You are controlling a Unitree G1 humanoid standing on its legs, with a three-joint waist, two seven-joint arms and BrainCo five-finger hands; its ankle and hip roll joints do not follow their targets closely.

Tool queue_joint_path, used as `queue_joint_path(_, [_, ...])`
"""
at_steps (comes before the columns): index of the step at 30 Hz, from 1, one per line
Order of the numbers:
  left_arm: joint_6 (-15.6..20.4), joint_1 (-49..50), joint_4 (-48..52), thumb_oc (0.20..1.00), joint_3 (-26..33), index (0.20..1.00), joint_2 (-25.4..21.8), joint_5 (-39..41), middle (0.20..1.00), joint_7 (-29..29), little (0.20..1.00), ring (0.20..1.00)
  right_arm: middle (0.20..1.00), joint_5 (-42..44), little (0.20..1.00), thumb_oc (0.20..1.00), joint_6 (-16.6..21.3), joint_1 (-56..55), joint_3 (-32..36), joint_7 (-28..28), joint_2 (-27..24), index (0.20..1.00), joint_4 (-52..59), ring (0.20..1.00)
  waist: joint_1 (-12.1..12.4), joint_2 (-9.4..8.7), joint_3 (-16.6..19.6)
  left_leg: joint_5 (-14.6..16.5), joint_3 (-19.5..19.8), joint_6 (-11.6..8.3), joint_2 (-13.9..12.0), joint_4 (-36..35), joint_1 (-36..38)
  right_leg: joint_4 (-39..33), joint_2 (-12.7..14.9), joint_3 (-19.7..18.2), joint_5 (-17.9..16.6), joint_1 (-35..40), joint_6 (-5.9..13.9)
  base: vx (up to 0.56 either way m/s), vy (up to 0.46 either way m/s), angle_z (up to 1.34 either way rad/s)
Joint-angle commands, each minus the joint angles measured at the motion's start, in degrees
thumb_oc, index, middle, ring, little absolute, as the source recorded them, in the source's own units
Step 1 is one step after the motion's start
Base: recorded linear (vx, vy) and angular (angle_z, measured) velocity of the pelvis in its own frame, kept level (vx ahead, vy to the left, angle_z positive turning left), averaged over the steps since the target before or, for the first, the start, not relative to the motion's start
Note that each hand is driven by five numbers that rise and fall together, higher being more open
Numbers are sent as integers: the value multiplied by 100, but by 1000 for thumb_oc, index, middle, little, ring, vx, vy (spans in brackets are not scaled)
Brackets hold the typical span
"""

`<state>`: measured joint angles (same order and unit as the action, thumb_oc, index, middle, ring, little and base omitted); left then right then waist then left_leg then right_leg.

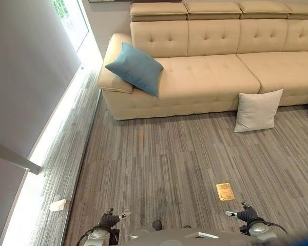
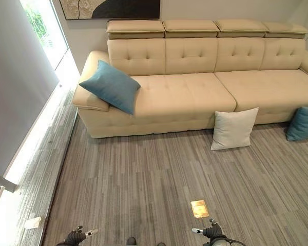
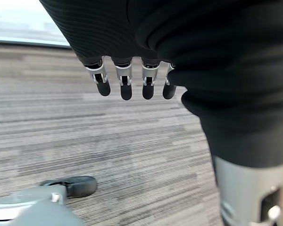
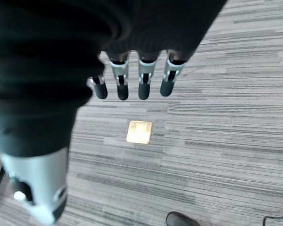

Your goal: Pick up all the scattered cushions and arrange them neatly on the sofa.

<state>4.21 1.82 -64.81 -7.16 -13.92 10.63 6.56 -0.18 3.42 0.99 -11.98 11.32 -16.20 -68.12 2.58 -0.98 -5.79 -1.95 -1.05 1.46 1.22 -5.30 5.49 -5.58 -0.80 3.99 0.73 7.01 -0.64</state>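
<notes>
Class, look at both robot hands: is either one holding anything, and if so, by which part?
Nothing is held. The left hand and right hand hang open over bare carpet, fingers straight.

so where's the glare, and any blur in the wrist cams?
Both eye views: daylight from the window blows out the floor strip along the wall; sofa and cushions evenly lit. Left wrist view: dark hand cover close and soft. Right wrist view: same for its hand; floor plate washed out.

bright, even daylight indoors

glare washes the window point(image 1: 72, 18) and floor strip point(image 1: 51, 143); wrist-view dark covers sit blurred up close.
</notes>
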Motion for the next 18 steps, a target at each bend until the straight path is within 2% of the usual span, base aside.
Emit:
queue_joint_path(1, [101, -479, -301, 1000, -159, 1000, 34, -96, 1000, 67, 1000, 1000, 1000, 16, 1000, 1000, 56, 126, -161, 58, -69, 1000, -66, 1000, -28, -117, 2, 192, 304, -233, -38, 30, -47, 58, 377, 516, -301, -42, 441, 0, 0, 0])
queue_joint_path(14, [47, -600, -349, 1000, -377, 1000, 73, -214, 1000, 36, 1000, 1000, 1000, 39, 1000, 1000, 56, 106, -233, 70, -21, 1000, -51, 1000, -152, -100, -116, 127, 322, -305, -206, 30, -76, 58, 200, 404, -204, -104, 292, 10, -66, 0])
queue_joint_path(17, [69, -691, -251, 1000, -429, 1000, 58, -156, 1000, 49, 1000, 1000, 1000, 101, 1000, 1000, 95, 144, -208, 87, -73, 1000, 93, 1000, -160, -178, -278, 222, 297, -363, -229, 629, -399, 130, 182, 368, -165, -148, 196, -46, -117, 4])
queue_joint_path(18, [90, -743, -200, 1000, -444, 1000, 54, -121, 1000, 47, 1000, 1000, 1000, 127, 1000, 1000, 118, 178, -200, 92, -114, 1000, 143, 1000, -154, -232, -367, 275, 270, -413, -208, 1105, -685, 172, 209, 373, -146, -164, 156, -25, -83, 15])
